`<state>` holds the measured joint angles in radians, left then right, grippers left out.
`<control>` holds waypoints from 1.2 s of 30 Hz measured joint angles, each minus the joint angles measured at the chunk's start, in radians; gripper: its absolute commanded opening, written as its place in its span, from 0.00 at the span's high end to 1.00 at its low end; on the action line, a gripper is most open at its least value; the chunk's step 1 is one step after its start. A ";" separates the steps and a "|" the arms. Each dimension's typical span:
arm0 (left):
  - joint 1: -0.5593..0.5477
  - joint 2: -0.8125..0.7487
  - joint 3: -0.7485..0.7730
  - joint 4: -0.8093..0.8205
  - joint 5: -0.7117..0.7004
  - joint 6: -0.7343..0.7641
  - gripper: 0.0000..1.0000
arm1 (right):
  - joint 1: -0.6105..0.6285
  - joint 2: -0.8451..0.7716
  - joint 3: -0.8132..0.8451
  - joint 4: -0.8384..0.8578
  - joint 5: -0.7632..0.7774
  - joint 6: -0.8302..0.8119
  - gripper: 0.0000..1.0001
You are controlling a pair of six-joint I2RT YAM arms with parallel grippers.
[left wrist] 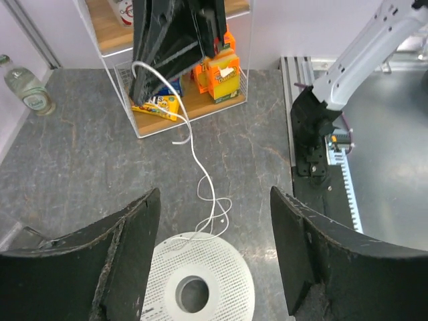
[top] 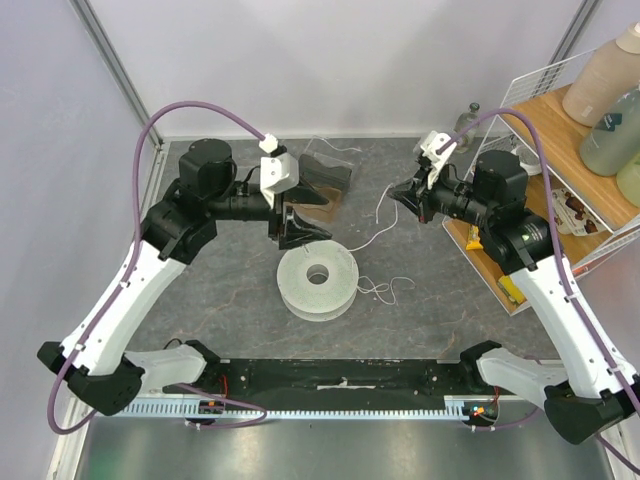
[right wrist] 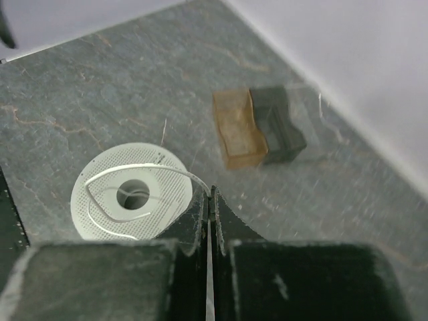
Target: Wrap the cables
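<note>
The cable is a thin white wire point(top: 372, 238) running from my right gripper point(top: 395, 194) down to loose loops point(top: 385, 290) beside a white perforated spool point(top: 318, 281). My right gripper point(right wrist: 210, 194) is shut on the cable point(right wrist: 144, 168), which arcs over the spool point(right wrist: 100, 207) below it. My left gripper point(top: 303, 230) is open and empty, hovering just behind the spool. In the left wrist view its fingers point(left wrist: 127, 247) flank the spool point(left wrist: 221, 267), and the cable point(left wrist: 200, 175) hangs from the right gripper point(left wrist: 170, 47) to loops at the spool's rim.
A wire shelf point(top: 560, 190) with bottles and snack boxes stands at the right. An amber box point(right wrist: 237, 130) and a dark box point(right wrist: 279, 124) lie at the back centre. A small glass bottle point(top: 467, 121) stands by the back wall.
</note>
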<state>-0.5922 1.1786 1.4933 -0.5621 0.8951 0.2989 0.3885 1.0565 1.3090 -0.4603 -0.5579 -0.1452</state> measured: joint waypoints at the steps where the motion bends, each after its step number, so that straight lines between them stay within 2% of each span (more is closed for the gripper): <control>1: -0.008 0.003 0.000 0.011 -0.009 -0.032 0.27 | 0.000 0.003 -0.011 -0.009 0.024 0.034 1.00; 8: -0.045 0.060 -0.059 0.152 -0.069 -0.289 0.30 | 0.000 0.009 -0.066 -0.024 0.116 0.211 1.00; 13: -0.067 0.133 -0.116 0.256 -0.113 -0.410 0.35 | 0.000 0.017 -0.088 -0.006 0.144 0.312 1.00; 26: -0.106 0.200 -0.143 0.434 -0.161 -0.516 0.48 | 0.000 0.024 -0.089 0.047 0.152 0.436 1.00; 29: -0.109 0.213 -0.143 0.461 -0.164 -0.526 0.57 | 0.000 0.024 -0.093 0.049 0.149 0.441 1.00; 34: -0.113 0.233 -0.143 0.469 -0.175 -0.537 0.62 | 0.000 0.024 -0.098 0.050 0.148 0.441 1.00; 36: -0.113 0.238 -0.143 0.469 -0.182 -0.540 0.68 | 0.000 0.024 -0.098 0.050 0.148 0.441 1.00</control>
<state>-0.7048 1.4166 1.3506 -0.0933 0.7128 -0.2409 0.3889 1.0805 1.2114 -0.4103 -0.4103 0.2958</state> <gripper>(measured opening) 0.392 0.010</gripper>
